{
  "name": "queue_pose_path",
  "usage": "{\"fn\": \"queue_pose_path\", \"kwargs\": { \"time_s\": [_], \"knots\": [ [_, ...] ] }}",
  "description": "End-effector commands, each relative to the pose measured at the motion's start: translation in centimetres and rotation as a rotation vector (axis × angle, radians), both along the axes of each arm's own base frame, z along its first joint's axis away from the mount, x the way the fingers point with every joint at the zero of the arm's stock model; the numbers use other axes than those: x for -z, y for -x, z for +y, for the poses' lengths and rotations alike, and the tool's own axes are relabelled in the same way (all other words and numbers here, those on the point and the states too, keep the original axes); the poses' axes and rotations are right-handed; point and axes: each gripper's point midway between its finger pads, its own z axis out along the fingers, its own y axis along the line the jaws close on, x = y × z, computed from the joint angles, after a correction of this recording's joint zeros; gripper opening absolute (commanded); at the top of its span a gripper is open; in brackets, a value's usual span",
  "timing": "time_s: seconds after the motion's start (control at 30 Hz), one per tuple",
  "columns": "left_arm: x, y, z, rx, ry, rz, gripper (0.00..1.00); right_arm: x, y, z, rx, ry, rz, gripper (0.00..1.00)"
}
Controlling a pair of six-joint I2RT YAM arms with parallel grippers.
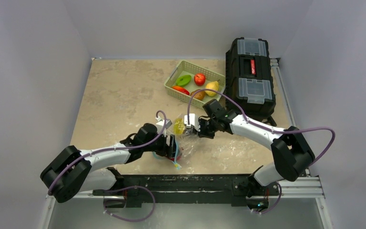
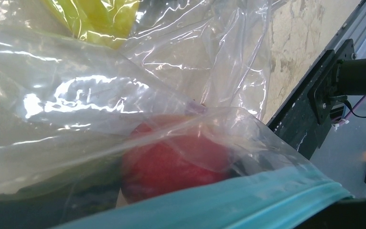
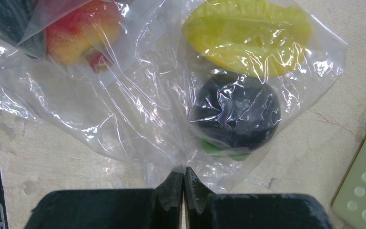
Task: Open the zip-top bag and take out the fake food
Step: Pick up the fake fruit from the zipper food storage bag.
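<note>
The job stood partway at best. The zip-top bag lay close to the near edge of the table, about midway along it, between the two arms, and it was far from emptied. At least three pieces of the fake food showed through the crinkled film: a yellow piece, a dark purple piece with a bit of green under it, and a red piece blushed with yellow.

The right gripper was pinched tight on a gathered fold of the plastic at the end nearest the purple piece, with nothing but film between its fingertips. The left gripper sat at the other end, by the teal zip strip. Its wrist view was filled with plastic, the strip running across the bottom and the red piece just behind it. Its fingers did not show there, but it was open, not clamped on anything. Nor could it be seen whether the zip was parted.

Toward the far right corner of the table stood the green basket, with several loose pieces lying in it (whether they came from this bag, the pictures did not say).

What was left, by my judgement: make sure of the opening, then bring out the three bagged pieces.
</note>
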Motion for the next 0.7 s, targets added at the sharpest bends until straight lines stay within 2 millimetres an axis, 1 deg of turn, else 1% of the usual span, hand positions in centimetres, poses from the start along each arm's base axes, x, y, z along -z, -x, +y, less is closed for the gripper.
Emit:
{"fn": "queue_pose_path", "kwargs": {
  "time_s": [0.0,0.23,0.43,0.5,0.53,0.57,0.6,0.63,0.67],
  "knots": [
    [0.8,0.5,0.9,0.022,-0.058,0.003,0.76,-0.3,-0.1,0.0,-0.007,0.003,-0.016,0.00],
    [0.3,0.7,0.7,0.036,-0.038,-0.004,0.83,-0.3,-0.2,0.1,-0.007,0.002,-0.017,0.00],
    [-0.5,0.9,0.7,0.040,-0.022,-0.017,0.83,-0.2,-0.1,0.1,-0.008,0.003,-0.015,0.00],
    [-0.6,0.9,0.9,0.034,-0.026,-0.017,0.81,-0.3,-0.2,0.0,-0.007,0.003,-0.017,0.00],
    [-0.6,0.9,0.9,0.031,-0.028,-0.018,0.76,-0.3,-0.2,0.1,-0.007,0.003,-0.018,0.00],
    [-0.7,0.9,0.9,0.032,-0.026,-0.019,0.64,-0.3,-0.2,0.0,-0.006,0.004,-0.018,0.00],
    [-0.7,0.9,1.0,0.029,-0.027,-0.018,0.51,-0.3,-0.2,0.1,-0.006,0.003,-0.021,0.00],
    [-0.7,0.9,1.0,0.025,-0.026,-0.017,0.41,-0.3,-0.2,0.0,-0.005,0.004,-0.020,0.00],
    [-0.9,0.9,1.0,0.026,-0.022,-0.019,0.37,-0.3,-0.2,0.0,-0.005,0.004,-0.023,0.00]
  ]
}}
